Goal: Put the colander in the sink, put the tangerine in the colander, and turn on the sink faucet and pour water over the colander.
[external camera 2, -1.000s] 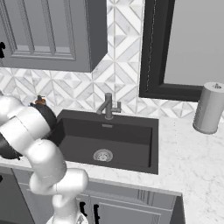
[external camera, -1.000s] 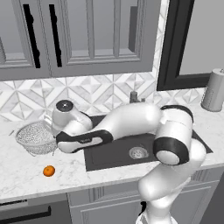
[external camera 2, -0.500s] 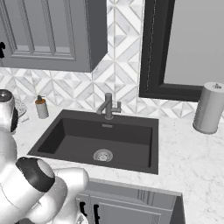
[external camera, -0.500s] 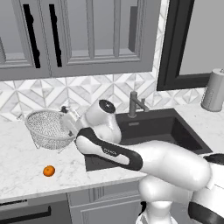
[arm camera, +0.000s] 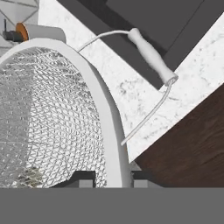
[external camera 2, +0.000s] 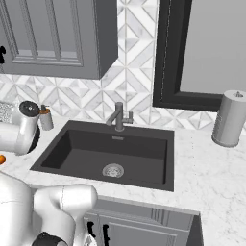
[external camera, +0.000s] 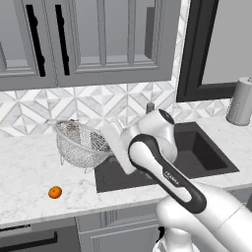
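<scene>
Left base view: holding the colander (external camera: 81,144) lifted and tilted above the marble counter (external camera: 29,172), just at 9 o'clock of the sink (external camera: 197,152). Gripper (arm camera: 110,177) pinching the colander's white rim, 1 finger on each side, seen in hand view. Tangerine (external camera: 55,192) lying on the counter at 7 o'clock of the colander, well apart. Sink faucet (external camera 2: 119,116) standing at 12 o'clock of the basin.

Soap pump bottle (external camera 2: 46,118), grey with orange collar: on the counter (external camera 2: 211,168) just beyond the fingers, against the tiled backsplash (external camera: 98,106). Paper towel roll (external camera 2: 230,118): upright, well away from the fingers. Grey cabinets (external camera: 98,39): above them.
</scene>
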Tool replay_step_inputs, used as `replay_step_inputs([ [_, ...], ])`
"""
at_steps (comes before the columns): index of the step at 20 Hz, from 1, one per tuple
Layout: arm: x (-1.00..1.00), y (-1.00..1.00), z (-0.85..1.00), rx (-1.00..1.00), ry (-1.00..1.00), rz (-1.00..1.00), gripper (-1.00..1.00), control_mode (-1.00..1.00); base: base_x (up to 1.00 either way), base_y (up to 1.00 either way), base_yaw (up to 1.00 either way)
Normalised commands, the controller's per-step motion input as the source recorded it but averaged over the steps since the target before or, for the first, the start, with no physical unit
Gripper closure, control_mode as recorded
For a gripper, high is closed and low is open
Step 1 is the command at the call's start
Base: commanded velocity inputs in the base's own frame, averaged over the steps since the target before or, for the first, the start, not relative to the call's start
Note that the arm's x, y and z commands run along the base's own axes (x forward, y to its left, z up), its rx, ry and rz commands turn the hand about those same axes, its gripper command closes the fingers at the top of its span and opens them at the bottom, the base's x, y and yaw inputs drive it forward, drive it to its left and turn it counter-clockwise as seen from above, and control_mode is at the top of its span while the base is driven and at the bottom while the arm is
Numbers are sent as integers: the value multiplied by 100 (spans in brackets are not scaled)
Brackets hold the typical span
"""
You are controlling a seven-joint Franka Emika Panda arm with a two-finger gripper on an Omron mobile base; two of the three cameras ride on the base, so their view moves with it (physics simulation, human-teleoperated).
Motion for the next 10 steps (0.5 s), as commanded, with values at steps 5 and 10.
replay_step_inputs([
  [5, -46, -62, 48, 0, 23, 9, 100, -100, 0, 0, 0],
  [10, -40, -78, 30, 0, 15, 13, 100, -100, 0, 0, 0],
])
